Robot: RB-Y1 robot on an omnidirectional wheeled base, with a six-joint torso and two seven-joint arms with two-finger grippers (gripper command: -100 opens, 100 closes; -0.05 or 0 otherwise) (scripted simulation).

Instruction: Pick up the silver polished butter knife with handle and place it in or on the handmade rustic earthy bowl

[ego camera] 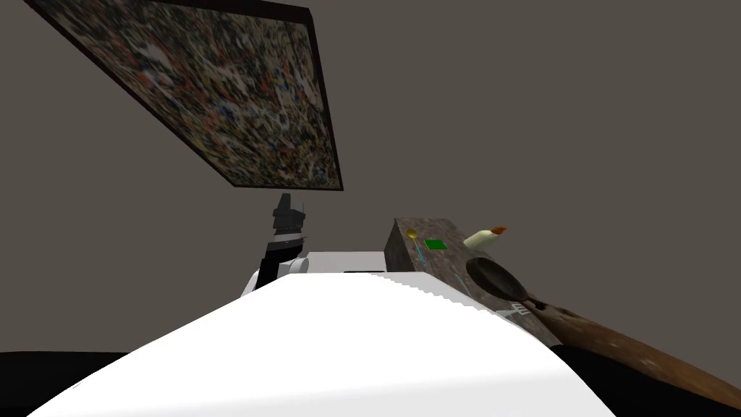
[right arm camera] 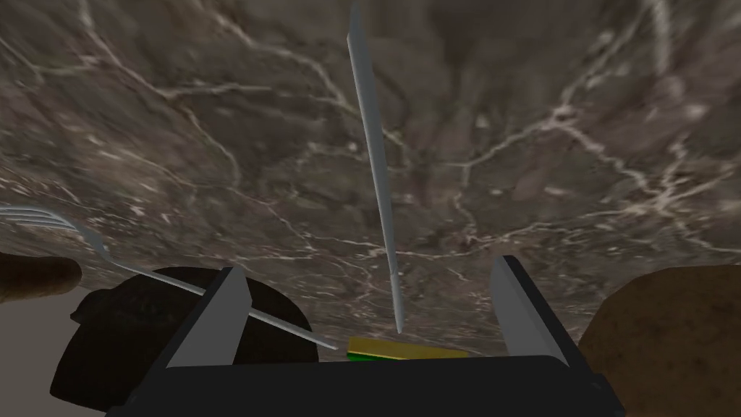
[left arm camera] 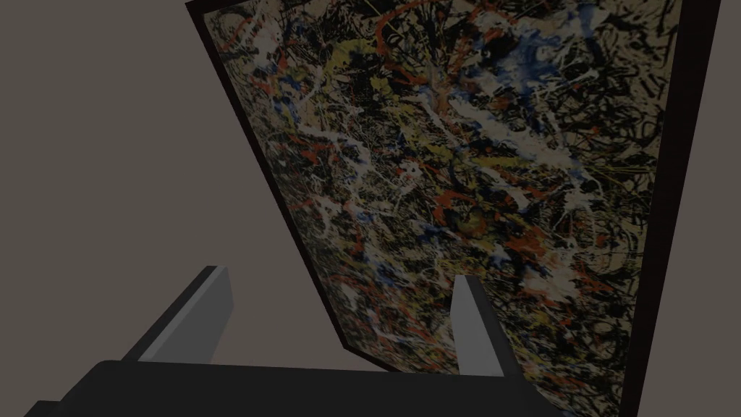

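Note:
A long, thin silver knife (right arm camera: 374, 159) lies flat on a dark marbled counter top (right arm camera: 550, 145), its near end between my right gripper's fingers. The right gripper (right arm camera: 369, 266) hangs open just above the counter, holding nothing. A dark round frying pan (ego camera: 496, 279) sits on the counter's near right part. In the right wrist view the pan (right arm camera: 123, 347) shows beside and behind one finger (right arm camera: 224, 311). My left gripper (left arm camera: 341, 275) is open and empty, raised in front of a wall painting; its arm (ego camera: 288, 217) stands left of the counter.
A silver fork (right arm camera: 108, 253) lies next to the knife, its handle reaching over the frying pan. A yellow and green item (right arm camera: 405, 350) sits by the gripper body. Brown shapes (right arm camera: 673, 333) flank the gripper. A gold spoon (ego camera: 411, 234) and a pale loaf-like thing (ego camera: 483, 237) lie farther along the counter.

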